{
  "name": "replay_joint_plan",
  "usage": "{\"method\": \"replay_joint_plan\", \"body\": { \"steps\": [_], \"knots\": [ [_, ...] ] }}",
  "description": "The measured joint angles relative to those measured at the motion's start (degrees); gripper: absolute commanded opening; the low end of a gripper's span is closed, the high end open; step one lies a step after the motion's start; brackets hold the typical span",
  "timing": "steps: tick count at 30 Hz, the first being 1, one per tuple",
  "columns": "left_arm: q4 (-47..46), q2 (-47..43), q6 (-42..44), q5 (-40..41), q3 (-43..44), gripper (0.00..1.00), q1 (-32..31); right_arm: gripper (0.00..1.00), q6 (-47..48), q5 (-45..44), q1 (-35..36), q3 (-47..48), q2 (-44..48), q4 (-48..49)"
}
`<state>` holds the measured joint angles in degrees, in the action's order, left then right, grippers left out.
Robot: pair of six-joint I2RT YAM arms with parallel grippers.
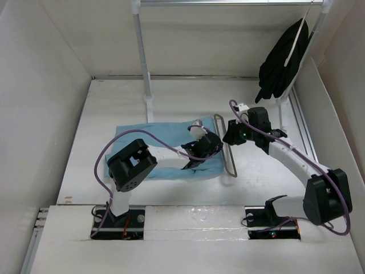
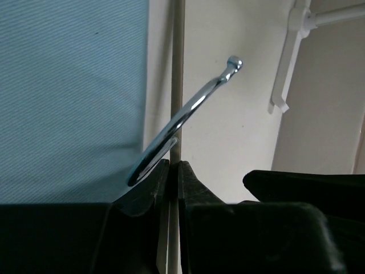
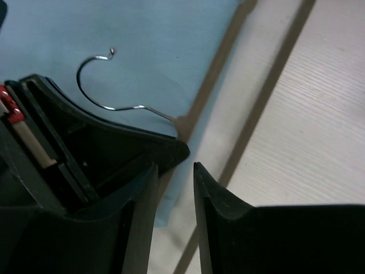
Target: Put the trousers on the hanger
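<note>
The light blue trousers [image 1: 154, 149] lie folded flat on the table, filling the left of the left wrist view [image 2: 68, 97]. The thin grey hanger [image 1: 231, 162] lies along their right edge, its wire hook [image 3: 102, 80] sticking up clear of the cloth. My left gripper [image 1: 197, 149] is shut on the hanger's slim bar [image 2: 177, 85] just below the chrome hook [image 2: 188, 114]. My right gripper [image 1: 229, 138] hovers over the hanger's right side. Its jaws [image 3: 174, 166] stand apart, with nothing pinched between them. The hanger's two bars [image 3: 268, 97] run across the table beneath them.
A black garment [image 1: 282, 63] hangs on a cream-white hanger from the rail [image 1: 228, 3] at the back right. A white rail post [image 1: 144, 63] stands just behind the trousers. Enclosure walls close in on both sides.
</note>
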<state>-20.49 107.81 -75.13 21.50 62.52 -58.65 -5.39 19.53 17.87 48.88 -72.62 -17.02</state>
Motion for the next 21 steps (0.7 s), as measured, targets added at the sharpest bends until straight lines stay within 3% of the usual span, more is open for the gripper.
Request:
{"method": "replay_joint_plan", "body": {
  "steps": [10,19,21],
  "knots": [
    [-0.6,1.3,-2.9,4.4,-0.1,0.00,-0.1,0.35,-1.4,4.8,-4.8,-6.5,-6.6,9.4],
    [-0.7,1.3,-3.2,4.9,-1.6,0.00,0.3,0.40,-2.8,8.0,-5.4,-8.1,-12.5,15.1],
    [-0.7,1.3,-3.2,4.8,-1.6,0.00,0.4,0.46,-3.1,8.3,-5.4,-8.1,-13.0,15.8]
  ]
}}
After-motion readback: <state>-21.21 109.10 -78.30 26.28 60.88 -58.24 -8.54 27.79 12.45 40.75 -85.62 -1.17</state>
